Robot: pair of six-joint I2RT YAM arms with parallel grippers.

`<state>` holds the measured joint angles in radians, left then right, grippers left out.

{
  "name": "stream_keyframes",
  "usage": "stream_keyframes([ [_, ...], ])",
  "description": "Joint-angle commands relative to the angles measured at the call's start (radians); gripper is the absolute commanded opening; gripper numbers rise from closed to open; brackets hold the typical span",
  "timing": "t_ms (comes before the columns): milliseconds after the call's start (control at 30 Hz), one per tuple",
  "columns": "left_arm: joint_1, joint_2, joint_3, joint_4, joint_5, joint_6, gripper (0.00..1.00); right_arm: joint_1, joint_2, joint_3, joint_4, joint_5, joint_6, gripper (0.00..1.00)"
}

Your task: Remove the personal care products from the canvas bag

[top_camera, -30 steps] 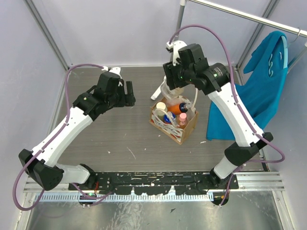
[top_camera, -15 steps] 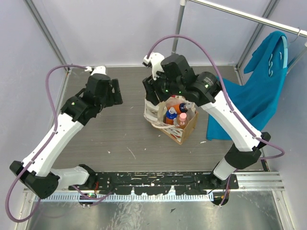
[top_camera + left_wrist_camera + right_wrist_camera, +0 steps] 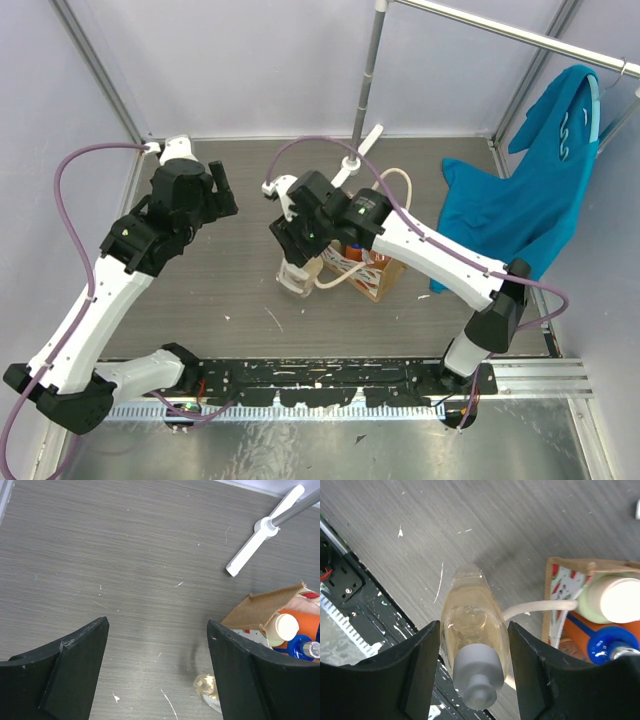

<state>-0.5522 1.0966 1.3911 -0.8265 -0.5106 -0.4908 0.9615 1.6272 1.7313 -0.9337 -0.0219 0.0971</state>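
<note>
Right gripper (image 3: pixel 474 672) clenched on the amber bottle (image 3: pixel 470 625), outside and left of the canvas bag (image 3: pixel 386 279); several bottles (image 3: pixel 612 597) still inside. Left gripper (image 3: pixel 157 665) released, empty.

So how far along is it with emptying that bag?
Nothing stands free on the table yet. The right end effector grips the clear amber bottle just outside the canvas bag. Left inside: a pale green bottle, an orange one, a blue-capped one. The left end effector is open, empty.
</note>
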Motion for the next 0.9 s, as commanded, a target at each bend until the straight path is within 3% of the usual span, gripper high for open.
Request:
stream_keyframes([
  [0,0.008,0.000,-0.017,0.034,0.008,0.004,0.87,0.044,-0.026,-0.037,0.195,0.033,0.056,0.20],
  [267,0.009,0.012,-0.023,0.040,0.024,0.003,0.87,0.136,0.046,-0.125,0.201,0.151,0.097,0.21],
  [367,0.011,0.015,-0.020,0.038,0.028,0.001,0.87,0.160,0.054,-0.138,0.200,0.157,0.103,0.25],
  [400,0.011,0.015,-0.020,0.038,0.029,0.001,0.87,0.162,0.053,-0.140,0.200,0.159,0.105,0.28],
  [600,0.015,0.012,-0.018,0.042,0.029,0.000,0.87,0.168,0.003,-0.145,0.197,0.157,0.103,0.86],
  [700,0.015,0.011,-0.020,0.044,0.031,0.000,0.87,0.168,-0.060,-0.145,0.204,0.178,0.097,0.95],
  [800,0.015,0.016,-0.032,0.073,0.083,0.002,0.87,0.155,-0.137,-0.131,0.197,0.293,0.110,0.96],
  [867,0.015,0.029,-0.053,0.137,0.191,0.025,0.87,0.123,-0.180,-0.110,0.170,0.367,0.123,0.95],
])
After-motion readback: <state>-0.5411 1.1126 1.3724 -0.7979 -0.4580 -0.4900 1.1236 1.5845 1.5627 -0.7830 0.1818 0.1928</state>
